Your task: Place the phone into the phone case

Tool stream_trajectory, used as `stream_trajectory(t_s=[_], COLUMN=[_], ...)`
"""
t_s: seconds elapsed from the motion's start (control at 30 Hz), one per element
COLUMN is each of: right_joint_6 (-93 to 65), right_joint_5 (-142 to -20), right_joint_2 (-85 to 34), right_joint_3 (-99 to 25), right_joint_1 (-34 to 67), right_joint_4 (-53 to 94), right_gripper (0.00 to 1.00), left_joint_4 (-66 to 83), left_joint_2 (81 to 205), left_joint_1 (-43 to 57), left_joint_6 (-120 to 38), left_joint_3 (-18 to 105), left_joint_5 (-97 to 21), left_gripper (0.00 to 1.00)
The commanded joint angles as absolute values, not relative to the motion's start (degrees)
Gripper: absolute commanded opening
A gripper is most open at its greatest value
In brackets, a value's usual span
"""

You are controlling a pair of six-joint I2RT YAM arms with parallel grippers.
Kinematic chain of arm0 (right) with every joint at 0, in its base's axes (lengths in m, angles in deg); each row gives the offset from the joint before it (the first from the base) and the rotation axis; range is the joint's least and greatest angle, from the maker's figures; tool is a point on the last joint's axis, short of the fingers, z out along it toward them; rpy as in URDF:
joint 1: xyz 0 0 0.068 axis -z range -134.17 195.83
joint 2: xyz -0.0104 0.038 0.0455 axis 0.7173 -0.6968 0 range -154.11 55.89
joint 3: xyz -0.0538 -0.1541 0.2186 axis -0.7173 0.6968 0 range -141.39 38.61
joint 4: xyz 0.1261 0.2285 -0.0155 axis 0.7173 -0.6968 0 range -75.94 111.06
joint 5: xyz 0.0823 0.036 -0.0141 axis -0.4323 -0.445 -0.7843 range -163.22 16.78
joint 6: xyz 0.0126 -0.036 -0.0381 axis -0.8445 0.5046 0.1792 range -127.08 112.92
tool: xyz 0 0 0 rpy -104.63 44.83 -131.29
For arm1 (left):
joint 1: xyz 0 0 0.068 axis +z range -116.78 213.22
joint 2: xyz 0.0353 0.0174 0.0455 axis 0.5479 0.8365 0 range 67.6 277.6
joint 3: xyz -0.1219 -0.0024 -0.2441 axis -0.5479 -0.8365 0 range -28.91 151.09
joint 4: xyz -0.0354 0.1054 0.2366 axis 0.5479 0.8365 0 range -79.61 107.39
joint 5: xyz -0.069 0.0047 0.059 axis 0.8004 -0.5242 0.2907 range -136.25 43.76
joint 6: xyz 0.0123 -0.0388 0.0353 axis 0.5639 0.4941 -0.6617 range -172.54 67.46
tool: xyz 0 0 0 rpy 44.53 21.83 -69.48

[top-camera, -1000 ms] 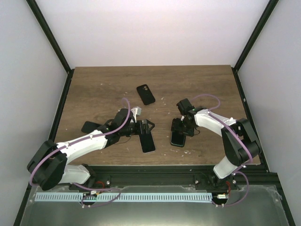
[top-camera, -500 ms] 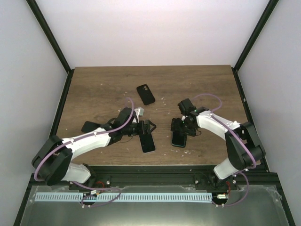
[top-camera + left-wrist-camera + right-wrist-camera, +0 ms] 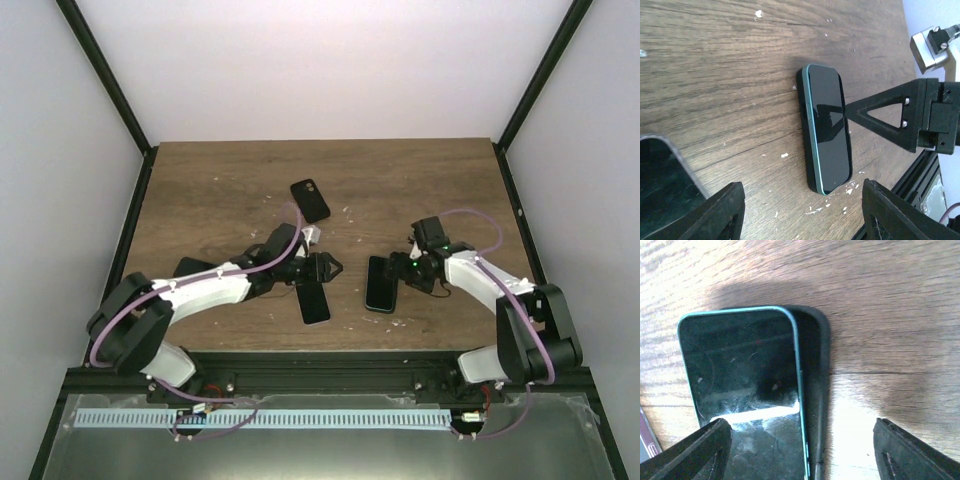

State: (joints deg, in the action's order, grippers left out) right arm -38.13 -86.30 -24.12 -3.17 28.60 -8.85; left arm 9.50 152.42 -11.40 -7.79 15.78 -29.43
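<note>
On the brown wood-grain bench, the slim black phone with a glossy dark screen lies flat at about 6 o'clock from the bench's middle. In the left wrist view only its corner shows, edged by a pale grey rim; whether that is the phone's own frame or the edge of a clear case, and so whether the phone sits in a case at all, cannot be told. The left gripper hovers just off this phone's 12 o'clock end, its fingers spread wide with nothing between them. Near the grey-rimmed phone, at its 3 o'clock side, a second black phone with a thin teal rim rests screen up on an opaque black cover, shifted sideways so that a strip of the cover shows along one long edge. The right gripper hangs at this phone's 1 o'clock corner, fingers also opened wide and gripping nothing, one on either side of the teal-rimmed phone's end as the right wrist camera sees it. A black-backed slab with a corner camera cutout lies toward 12 o'clock, well apart from both grippers. Another flat black slab sits at about 9 o'clock, partly hidden by the left arm. Small white specks dot the wood
</note>
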Motion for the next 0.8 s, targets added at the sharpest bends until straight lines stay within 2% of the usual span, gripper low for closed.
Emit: stream_trajectory(t_s=[0.0, 0.07, 0.13, 0.3, 0.63, 0.77], right_joint_6=[-34.8, -34.5, -34.5, -34.9, -33.7, -32.8], right_joint_5=[-91.4, -94.2, -96.5, -97.7, -106.4, -104.4], right_joint_2=[-22.1, -22.4, -23.3, -25.1, -26.4, -24.9], right_joint_3=[-0.2, 1.5, 2.6, 3.5, 4.2, 5.0], right_joint_1=[31.4, 32.4, 33.1, 34.0, 33.9, 33.9], right_joint_4=[-2.0, 1.1, 3.5, 6.9, 10.4, 9.1], right_gripper=[0.71, 0.60, 0.54, 0.49, 0.27, 0.26], left_joint_4=[7.7, 6.7, 6.0, 5.8, 5.3, 3.4], left_joint_2=[156.6, 158.8, 161.1, 165.1, 168.9, 171.4], left_joint_1=[-12.7, -13.0, -13.1, -13.3, -13.3, -13.7], left_joint_6=[-8.2, -7.7, -7.4, -7.3, -6.5, -5.7], left_joint_3=[19.9, 21.1, 22.2, 24.5, 25.4, 26.6], left_joint_5=[-28.6, -28.2, -27.6, -27.2, -26.4, -24.1], left_gripper=[0.64, 0.60, 0.57, 0.50, 0.43, 0.40])
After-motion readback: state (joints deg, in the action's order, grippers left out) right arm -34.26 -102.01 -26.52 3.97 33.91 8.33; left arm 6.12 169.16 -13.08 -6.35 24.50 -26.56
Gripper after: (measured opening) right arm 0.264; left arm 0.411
